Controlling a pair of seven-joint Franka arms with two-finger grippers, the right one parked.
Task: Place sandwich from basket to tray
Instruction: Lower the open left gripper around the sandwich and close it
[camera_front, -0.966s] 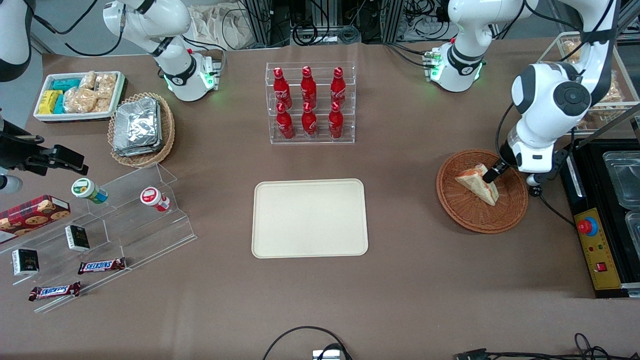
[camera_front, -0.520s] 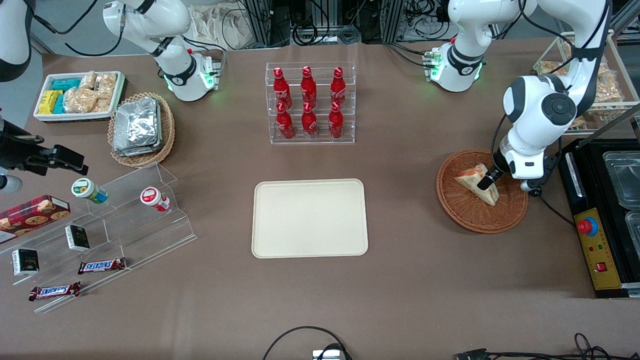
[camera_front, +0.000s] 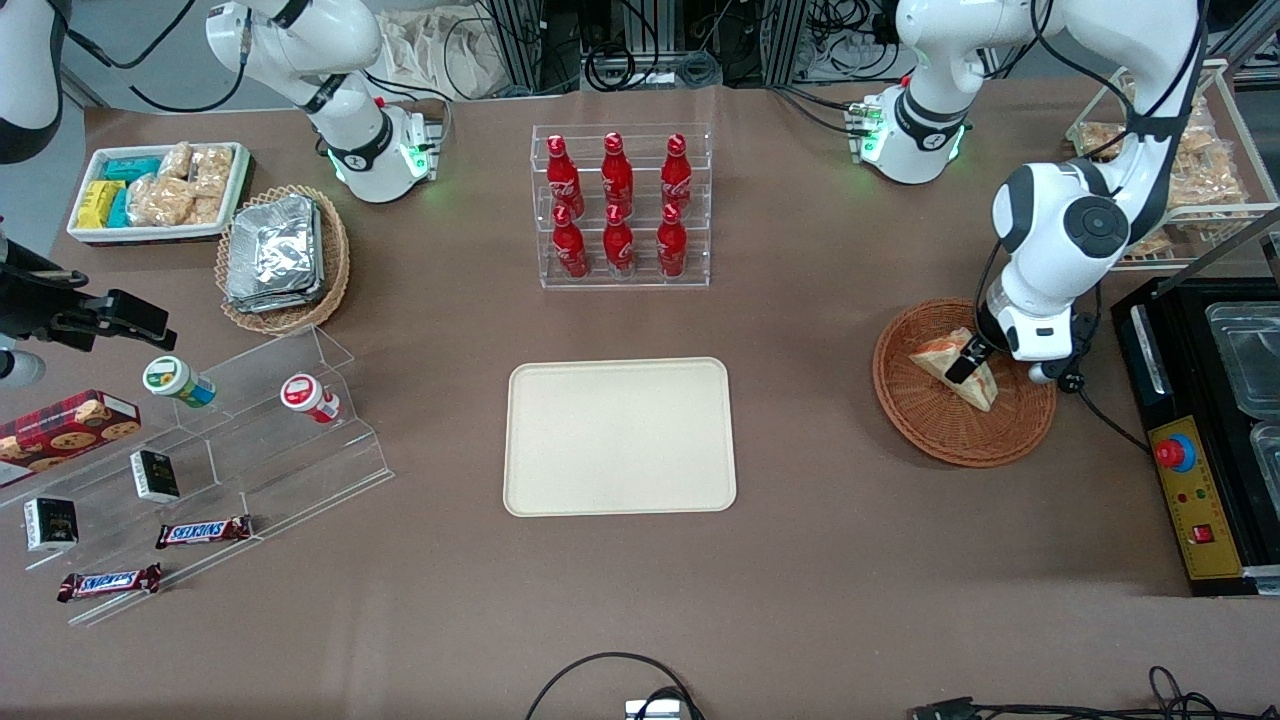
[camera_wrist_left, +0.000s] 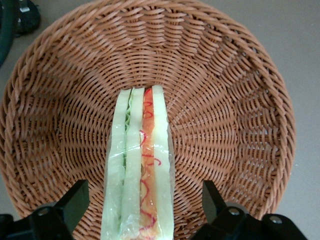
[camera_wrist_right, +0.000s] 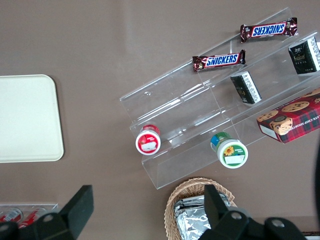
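The sandwich (camera_front: 943, 360), a wrapped white-bread wedge, lies in the reddish-brown wicker basket (camera_front: 930, 432) toward the working arm's end of the table. My left gripper (camera_front: 965, 368) is still above the basket, over the wedge. In the left wrist view the sandwich (camera_wrist_left: 140, 160) shows its green and orange-red filling edge, and the gripper (camera_wrist_left: 144, 194) is open, one black finger (camera_wrist_left: 75, 202) on each side of the bread with a gap between pads and wrap. Basket weave (camera_wrist_left: 225, 100) surrounds it. The cream tray (camera_front: 620, 437) sits bare at the table's middle, its corner (camera_wrist_right: 25, 117) also in the right wrist view.
A clear rack of red bottles (camera_front: 620, 205) stands farther from the camera than the tray. A black machine (camera_front: 1200, 430) and a wire case of snacks (camera_front: 1190, 170) flank the basket. A tan basket of foil packs (camera_front: 283, 255), a white bin (camera_front: 160, 190) and acrylic shelves (camera_front: 230, 440) occupy the parked arm's end.
The left arm has lowered its open gripper straight down over the sandwich. The sandwich and basket have stayed put.
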